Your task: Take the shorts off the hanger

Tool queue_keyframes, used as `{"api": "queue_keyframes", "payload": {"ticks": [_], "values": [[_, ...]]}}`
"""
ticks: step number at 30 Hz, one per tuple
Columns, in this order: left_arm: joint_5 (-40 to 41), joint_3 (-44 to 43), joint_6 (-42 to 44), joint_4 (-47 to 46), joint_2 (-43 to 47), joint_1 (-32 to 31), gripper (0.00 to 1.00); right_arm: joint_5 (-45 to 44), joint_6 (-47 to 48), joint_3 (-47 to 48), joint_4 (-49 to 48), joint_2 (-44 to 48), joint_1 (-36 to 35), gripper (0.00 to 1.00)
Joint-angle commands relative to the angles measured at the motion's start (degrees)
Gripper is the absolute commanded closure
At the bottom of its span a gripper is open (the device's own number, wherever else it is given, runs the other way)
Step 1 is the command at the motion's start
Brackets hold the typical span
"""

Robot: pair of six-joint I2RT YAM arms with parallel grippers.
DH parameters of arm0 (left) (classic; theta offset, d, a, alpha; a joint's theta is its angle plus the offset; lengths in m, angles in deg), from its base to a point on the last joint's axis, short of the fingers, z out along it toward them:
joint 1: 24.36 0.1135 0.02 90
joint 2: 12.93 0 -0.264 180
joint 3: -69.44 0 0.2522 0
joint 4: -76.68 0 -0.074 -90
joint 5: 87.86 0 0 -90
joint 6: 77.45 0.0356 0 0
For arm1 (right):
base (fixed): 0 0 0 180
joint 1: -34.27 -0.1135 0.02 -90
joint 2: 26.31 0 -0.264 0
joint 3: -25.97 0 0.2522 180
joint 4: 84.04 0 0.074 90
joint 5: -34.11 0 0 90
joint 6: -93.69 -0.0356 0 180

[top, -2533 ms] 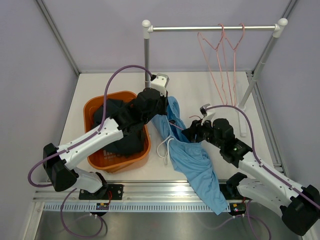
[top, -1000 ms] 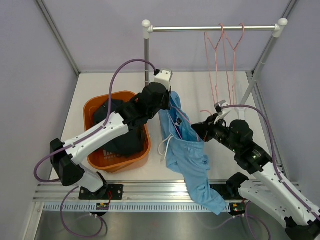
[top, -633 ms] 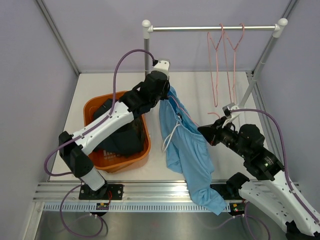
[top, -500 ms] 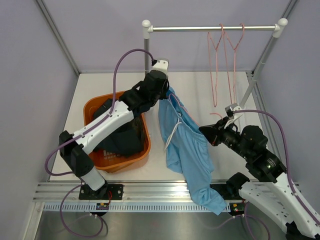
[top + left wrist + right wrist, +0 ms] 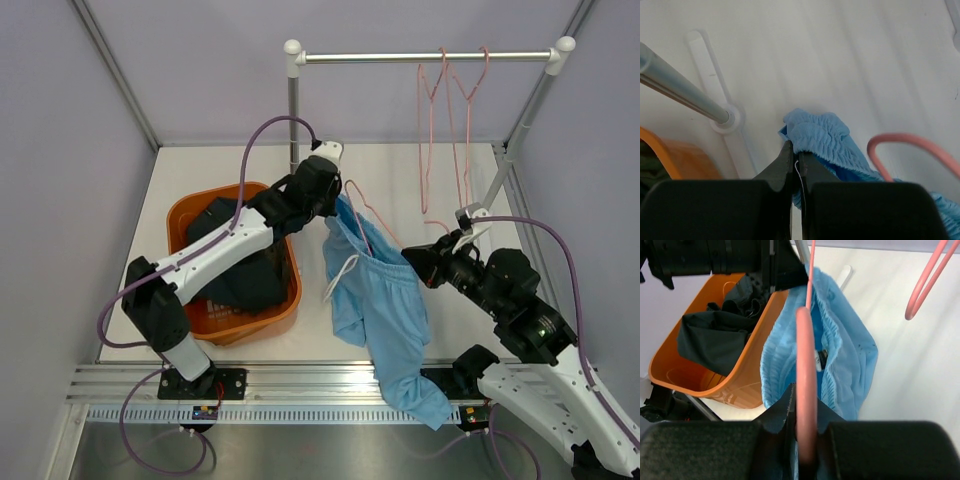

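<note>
The light blue shorts (image 5: 380, 305) hang between my two grippers, their lower leg trailing over the table's front edge. My left gripper (image 5: 334, 204) is shut on the gathered waistband (image 5: 817, 135), beside the rack's post. My right gripper (image 5: 416, 263) is shut on the pink hanger (image 5: 805, 345), whose wire runs up through the waistband opening. One curved end of the hanger (image 5: 362, 203) shows above the cloth. Dark shorts (image 5: 235, 270) lie piled in the orange basket (image 5: 188, 320).
The clothes rail (image 5: 420, 57) crosses the back on two posts (image 5: 293, 110). Two bare pink hangers (image 5: 432, 120) (image 5: 468, 110) dangle from its right half, close to my right arm. The basket sits under my left arm.
My right gripper has drawn the hanger up and slightly to the right. The hanger's curved end now stands clear of the waistband. The left gripper keeps the waistband near the post.
</note>
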Motion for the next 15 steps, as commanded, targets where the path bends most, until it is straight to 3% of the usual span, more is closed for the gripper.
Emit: {"api": "queue_keyframes", "payload": {"ticks": [1,9,15], "values": [[-2.43,1.94,0.55,-4.15,4.8,-1.83,1.0,-2.84,-0.2,3.8,-5.13,-0.83,-0.35,1.0],[-2.52,8.79,5.47,-7.49,15.26,-11.84,1.0,-10.05,-0.99,10.04,-7.77,-8.3,-0.35,1.0],[-0.78,7.22,10.04,-4.78,22.29,-16.16,1.0,-18.92,-2.31,18.91,-6.19,-16.21,-0.27,1.0]]}}
